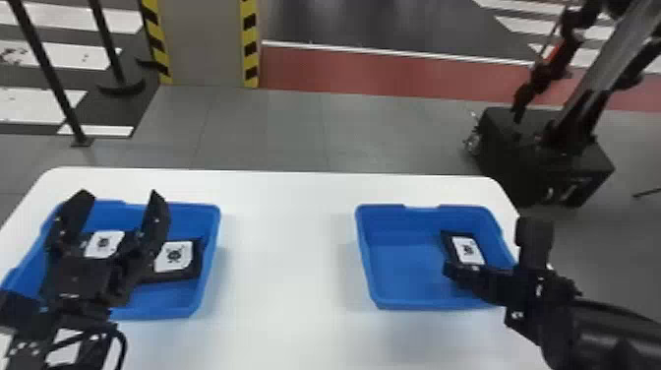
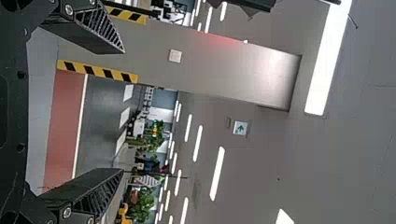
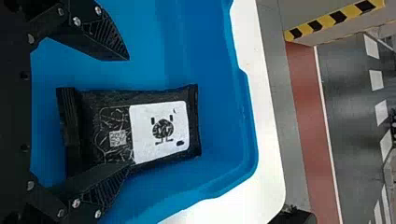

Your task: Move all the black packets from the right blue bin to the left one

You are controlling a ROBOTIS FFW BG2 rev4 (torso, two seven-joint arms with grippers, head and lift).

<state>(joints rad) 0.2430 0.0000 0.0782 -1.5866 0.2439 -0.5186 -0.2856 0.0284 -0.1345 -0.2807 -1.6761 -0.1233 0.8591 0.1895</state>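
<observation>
Right claw point(image 1: 491, 245) open, finger hiding packet's point(image 1: 468, 250) edge | left claw point(image 1: 120, 193) open, partly masking two packets point(image 1: 176, 255)

Ceiling lights point(image 2: 217, 173) burn white in the left wrist view, a reddish glow on the gray column point(image 2: 219, 42); in the head view, soft light washes the table point(image 1: 290, 275), faintly shadowed beside the right blue bin point(image 1: 403, 265).

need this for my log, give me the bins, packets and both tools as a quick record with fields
left bin: two black packets visible
right bin: one black packet, label up
left tool: open, above left bin
right tool: open, at right bin's packet
table: white, under both bins
to move: one packet seen
</observation>
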